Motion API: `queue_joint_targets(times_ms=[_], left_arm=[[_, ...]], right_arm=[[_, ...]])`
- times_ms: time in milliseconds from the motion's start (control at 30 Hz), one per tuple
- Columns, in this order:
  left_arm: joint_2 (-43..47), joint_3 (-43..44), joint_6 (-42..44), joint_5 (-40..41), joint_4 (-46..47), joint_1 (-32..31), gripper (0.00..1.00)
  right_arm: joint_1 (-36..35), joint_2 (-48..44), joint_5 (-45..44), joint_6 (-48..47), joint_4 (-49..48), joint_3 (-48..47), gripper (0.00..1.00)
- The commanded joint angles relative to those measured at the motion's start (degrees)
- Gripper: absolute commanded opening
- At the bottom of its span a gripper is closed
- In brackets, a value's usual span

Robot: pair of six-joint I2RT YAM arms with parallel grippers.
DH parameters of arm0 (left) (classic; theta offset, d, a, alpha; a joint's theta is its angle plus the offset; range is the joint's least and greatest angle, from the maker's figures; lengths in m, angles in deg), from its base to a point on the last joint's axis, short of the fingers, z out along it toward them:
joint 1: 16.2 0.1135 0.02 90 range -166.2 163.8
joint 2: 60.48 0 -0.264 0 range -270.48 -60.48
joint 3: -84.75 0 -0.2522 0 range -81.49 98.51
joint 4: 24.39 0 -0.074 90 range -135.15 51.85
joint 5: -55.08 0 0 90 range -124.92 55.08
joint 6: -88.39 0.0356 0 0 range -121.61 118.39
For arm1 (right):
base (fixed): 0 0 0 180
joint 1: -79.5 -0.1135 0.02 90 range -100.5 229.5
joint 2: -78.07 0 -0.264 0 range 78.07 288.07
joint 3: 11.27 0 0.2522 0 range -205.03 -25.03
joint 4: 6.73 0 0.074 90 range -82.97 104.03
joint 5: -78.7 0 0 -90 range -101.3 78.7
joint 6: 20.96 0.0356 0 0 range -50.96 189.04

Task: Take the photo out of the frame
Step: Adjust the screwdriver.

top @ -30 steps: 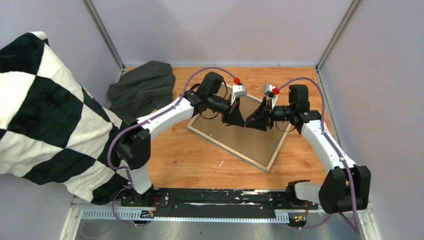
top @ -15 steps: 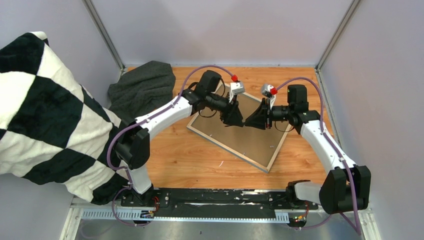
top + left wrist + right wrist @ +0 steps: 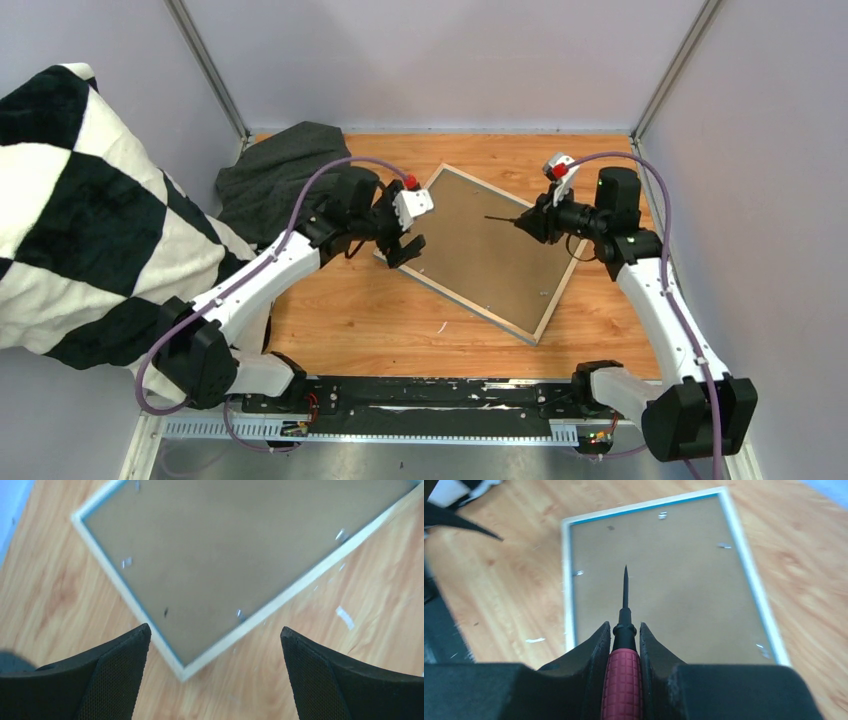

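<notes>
The left jaws stand spread wide with nothing between them. Below them, showing in the gap, one corner of the frame (image 3: 129, 596) lies face down on the table (image 3: 350, 320), pale wood edge up. The right jaws are pinching a screwdriver (image 3: 624, 655) by its dark red handle. Its black shaft juts straight ahead of them over the brown backing board (image 3: 480, 250) that fills the frame. The tip is clear of the board. The photo is hidden beneath the board. Small metal tabs (image 3: 126, 562) sit along the board's rim.
</notes>
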Motion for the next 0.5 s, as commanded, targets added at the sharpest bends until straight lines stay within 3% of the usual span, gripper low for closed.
queue_joint_targets(times_ms=[0, 300, 467], left_arm=[[2.1, -9.9, 8.9, 16.4, 0.4, 0.1, 1.0], [-1.2, -17.6, 10.5, 29.7, 10.3, 0.3, 1.0], [-5.6, -17.6, 11.1, 31.2, 13.0, 0.3, 1.0]], right_arm=[[2.6, -3.6, -13.2, 0.7, -1.1, -3.0, 0.0], [14.6, -2.0, -16.2, 10.1, -2.2, -2.5, 0.0], [17.3, -3.9, -14.8, 11.9, -3.5, 1.1, 0.0]])
